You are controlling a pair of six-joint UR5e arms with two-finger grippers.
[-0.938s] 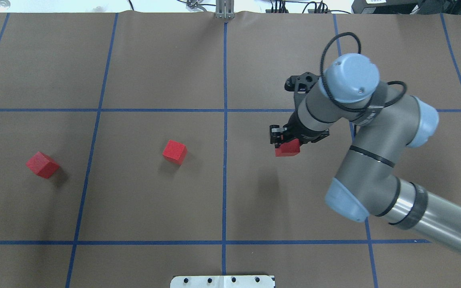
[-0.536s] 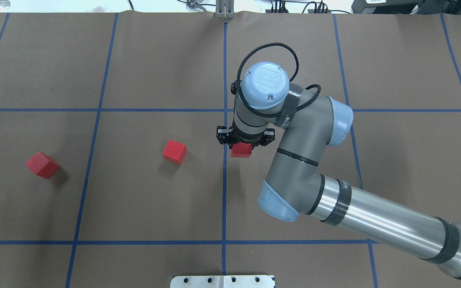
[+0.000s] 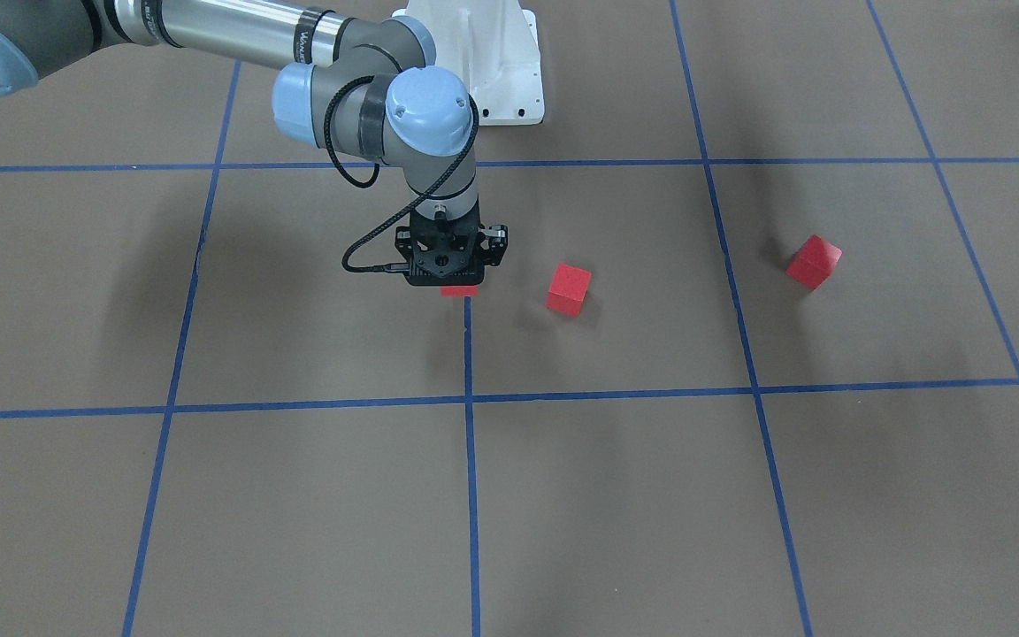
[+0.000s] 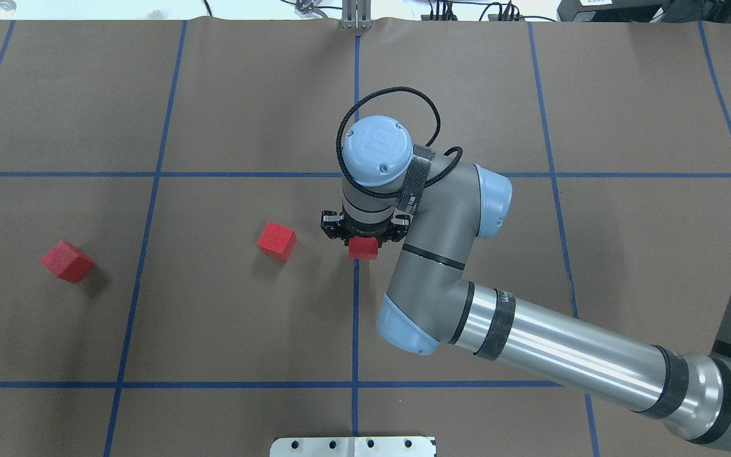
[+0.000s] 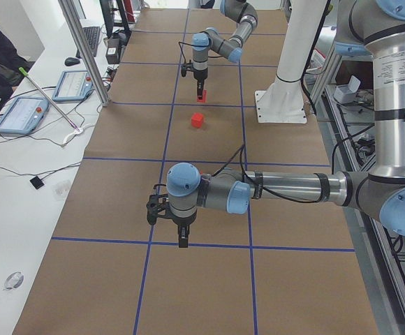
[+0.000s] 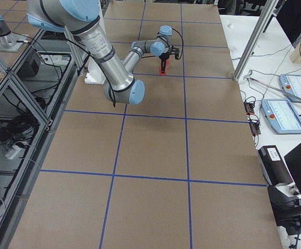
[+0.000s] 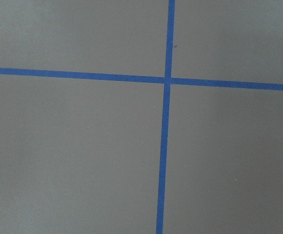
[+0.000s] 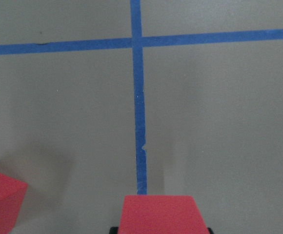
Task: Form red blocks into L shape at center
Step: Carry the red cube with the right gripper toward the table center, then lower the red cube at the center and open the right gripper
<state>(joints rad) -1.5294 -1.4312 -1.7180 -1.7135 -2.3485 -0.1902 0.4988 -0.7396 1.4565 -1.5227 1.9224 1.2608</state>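
My right gripper [image 4: 363,245] is shut on a red block [image 4: 363,249] and holds it over the blue tape line [image 4: 356,298] at the center. The held block also shows in the front view [image 3: 459,289] and at the bottom of the right wrist view [image 8: 163,212]. A second red block [image 4: 276,241] lies just to its left, apart from it. A third red block [image 4: 67,261] lies far left. My left gripper [image 5: 182,237] shows only in the exterior left view, over a tape line; I cannot tell whether it is open.
The white robot base plate [image 4: 353,446] sits at the near table edge. Brown paper with blue grid lines covers the table. The left wrist view shows only a tape crossing [image 7: 167,80]. Tablets and cables lie on a side bench [image 5: 28,112].
My right arm has swung left with the red block, from the middle of the right square to the center tape line. The two loose blocks have not moved.
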